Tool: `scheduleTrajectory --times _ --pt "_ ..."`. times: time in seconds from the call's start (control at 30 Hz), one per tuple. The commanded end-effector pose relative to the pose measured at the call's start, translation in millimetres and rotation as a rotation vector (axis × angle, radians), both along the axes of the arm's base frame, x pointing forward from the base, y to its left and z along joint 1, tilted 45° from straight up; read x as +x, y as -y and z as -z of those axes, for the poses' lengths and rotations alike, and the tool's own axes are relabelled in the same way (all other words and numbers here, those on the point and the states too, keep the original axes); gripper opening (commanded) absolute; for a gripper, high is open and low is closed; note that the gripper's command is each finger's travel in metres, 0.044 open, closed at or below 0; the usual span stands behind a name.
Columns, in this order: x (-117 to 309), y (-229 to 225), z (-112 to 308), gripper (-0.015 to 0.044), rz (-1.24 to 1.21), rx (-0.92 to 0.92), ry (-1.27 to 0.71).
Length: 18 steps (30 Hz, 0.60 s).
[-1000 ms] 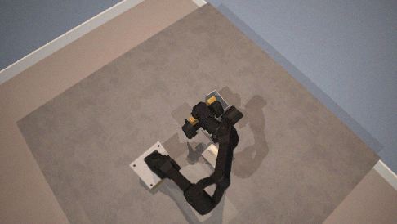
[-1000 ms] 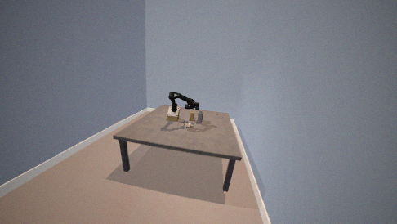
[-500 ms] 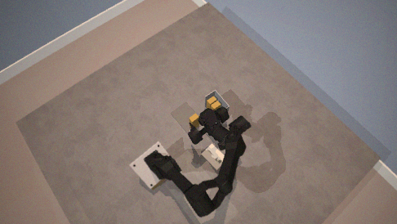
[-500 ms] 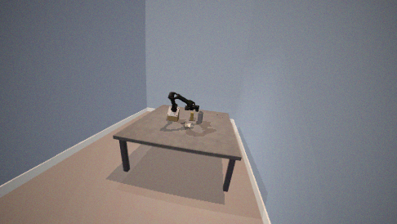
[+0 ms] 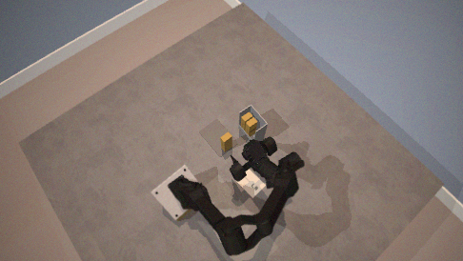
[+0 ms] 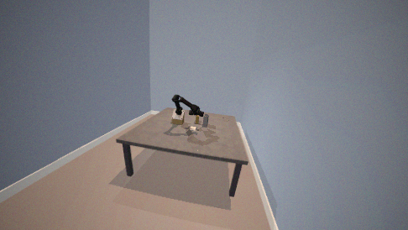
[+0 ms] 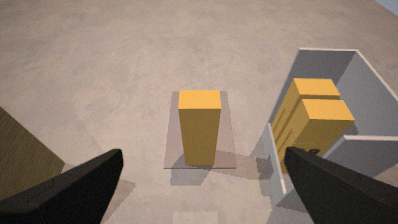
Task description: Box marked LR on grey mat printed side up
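Note:
One orange-brown box (image 5: 226, 142) (image 6: 196, 119) (image 7: 200, 135) stands upright on the near end of the grey mat (image 5: 211, 131) (image 7: 172, 120). No print shows on its visible sides. Two more boxes stand in the grey bin (image 5: 261, 130) (image 6: 206, 121) (image 7: 375, 92): a rear box (image 5: 246, 117) (image 7: 316, 87) and a nearer box (image 5: 251, 125) (image 7: 327, 110). Dark print shows partly on the nearer box's side, but the right finger and bin wall cover much of it and I cannot read it. My gripper (image 5: 242, 148) (image 7: 204, 155) is open and empty, its fingertips apart in front of the mat box.
The bin stands right of the mat in the wrist view, behind my right finger. The arm's base block (image 5: 176, 194) (image 6: 178, 119) (image 7: 22, 165) is at the left. A pale square patch (image 5: 251, 183) (image 7: 195, 218) lies on the table (image 5: 119, 143) on the near side of the mat.

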<state>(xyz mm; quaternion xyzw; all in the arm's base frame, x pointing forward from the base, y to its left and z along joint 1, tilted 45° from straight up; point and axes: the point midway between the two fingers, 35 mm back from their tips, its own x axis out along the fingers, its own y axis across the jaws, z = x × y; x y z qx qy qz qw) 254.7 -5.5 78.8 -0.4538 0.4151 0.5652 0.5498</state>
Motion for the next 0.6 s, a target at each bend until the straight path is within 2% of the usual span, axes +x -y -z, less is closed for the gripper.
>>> scheduleTrajectory --times 0.0,0.57 --pt "-0.2 4.0 -0.8 0.044 -0.005 0.0 0.0" --pt "3.4 23.6 19.0 0.044 -0.005 -0.002 0.0"
